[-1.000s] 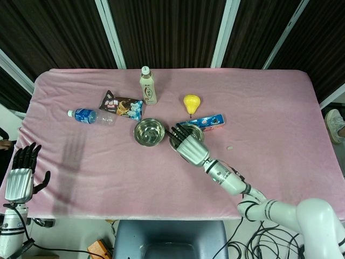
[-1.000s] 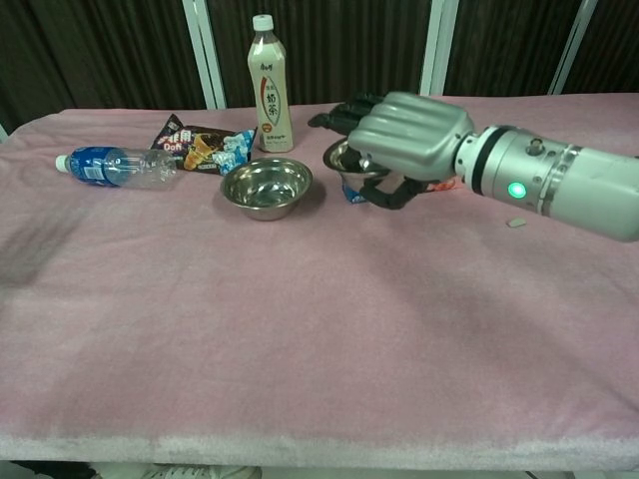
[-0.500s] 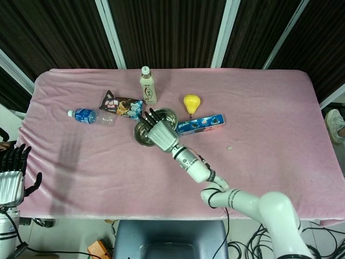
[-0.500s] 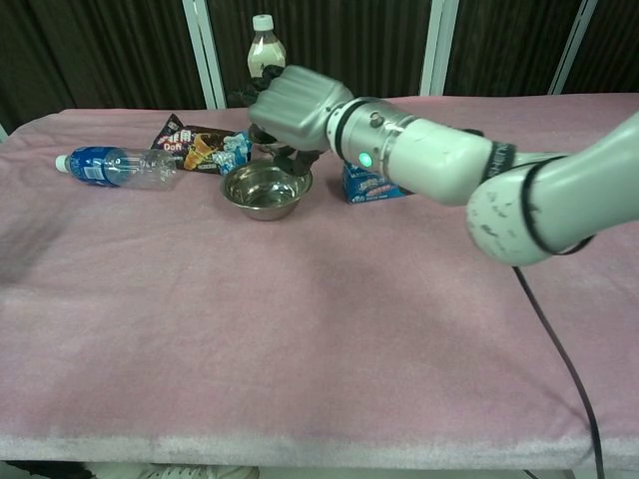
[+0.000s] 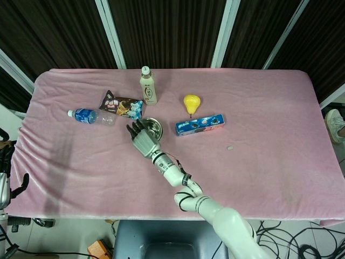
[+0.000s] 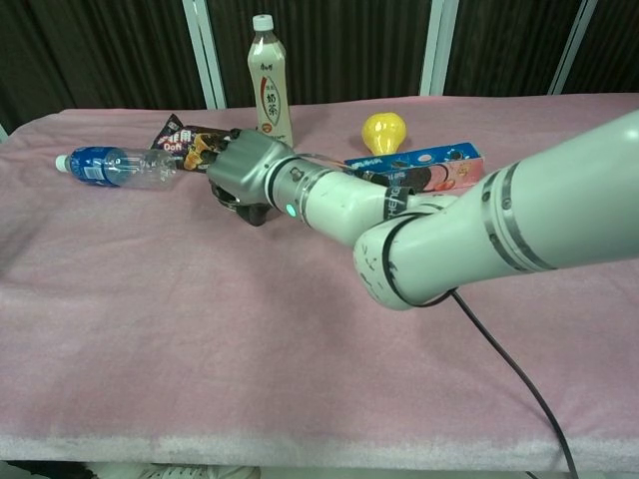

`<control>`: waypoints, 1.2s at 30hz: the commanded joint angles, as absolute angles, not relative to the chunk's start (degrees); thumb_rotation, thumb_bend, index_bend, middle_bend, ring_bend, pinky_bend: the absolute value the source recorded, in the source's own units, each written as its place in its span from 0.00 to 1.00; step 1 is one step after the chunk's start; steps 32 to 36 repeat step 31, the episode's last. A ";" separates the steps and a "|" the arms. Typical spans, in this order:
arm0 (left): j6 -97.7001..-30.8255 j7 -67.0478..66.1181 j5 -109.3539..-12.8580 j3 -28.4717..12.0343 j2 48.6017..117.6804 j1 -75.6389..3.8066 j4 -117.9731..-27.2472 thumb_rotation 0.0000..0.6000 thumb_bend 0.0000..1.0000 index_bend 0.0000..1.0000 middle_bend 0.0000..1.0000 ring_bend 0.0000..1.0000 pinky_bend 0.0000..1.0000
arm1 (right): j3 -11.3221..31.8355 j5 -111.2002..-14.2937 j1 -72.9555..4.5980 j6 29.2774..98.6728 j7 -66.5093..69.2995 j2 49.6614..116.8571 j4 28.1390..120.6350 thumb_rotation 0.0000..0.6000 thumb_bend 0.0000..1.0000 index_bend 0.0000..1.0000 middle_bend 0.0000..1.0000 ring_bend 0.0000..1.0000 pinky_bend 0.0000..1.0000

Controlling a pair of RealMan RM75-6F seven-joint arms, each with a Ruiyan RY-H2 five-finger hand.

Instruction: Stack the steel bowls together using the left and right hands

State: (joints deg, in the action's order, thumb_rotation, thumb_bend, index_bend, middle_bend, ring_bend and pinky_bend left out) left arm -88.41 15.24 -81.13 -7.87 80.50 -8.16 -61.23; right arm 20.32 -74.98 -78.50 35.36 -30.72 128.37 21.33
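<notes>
The right hand (image 5: 142, 141) has carried its bowl over onto the other — bowls (image 5: 153, 127) now look stacked; grip unclear, left hand (image 5: 4, 181) open.

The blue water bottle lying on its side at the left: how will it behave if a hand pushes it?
The blue water bottle lies on its side, so it would probably roll. It looks like thin clear plastic, likely light and easy to dent. The soft pink cloth may slow it.
</notes>
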 commanded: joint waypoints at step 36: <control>-92.39 -1.96 -88.30 -2.12 72.22 -4.24 -79.72 1.00 0.40 0.00 0.00 0.00 0.03 | -5.42 -79.64 -9.57 95.12 -18.01 70.94 88.14 1.00 0.35 0.00 0.00 0.00 0.00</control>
